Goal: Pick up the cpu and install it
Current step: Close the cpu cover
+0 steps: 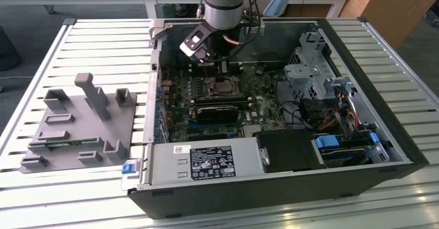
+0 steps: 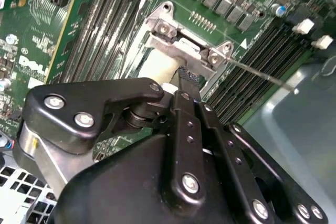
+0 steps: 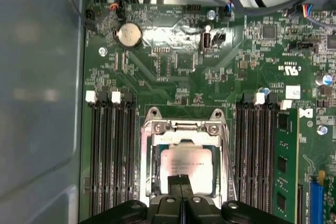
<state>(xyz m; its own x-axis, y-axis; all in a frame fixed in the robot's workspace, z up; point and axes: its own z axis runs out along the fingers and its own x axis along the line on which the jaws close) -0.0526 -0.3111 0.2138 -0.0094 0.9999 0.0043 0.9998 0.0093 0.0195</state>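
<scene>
In the first wrist view the gripper (image 3: 180, 180), its fingers pressed together with nothing between them, hides one edge of the cpu (image 3: 186, 160) lying in the metal-framed socket (image 3: 181, 127); whether they touch is unclear.

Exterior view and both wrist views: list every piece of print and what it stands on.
On the power supply label: dense print and symbols, too small to read.
On the cpu, in the socket: faint lines, too small to read.
On the motherboard: white lettering, a maker's mark, left unquoted.
On its white sticker: too small to read.
</scene>
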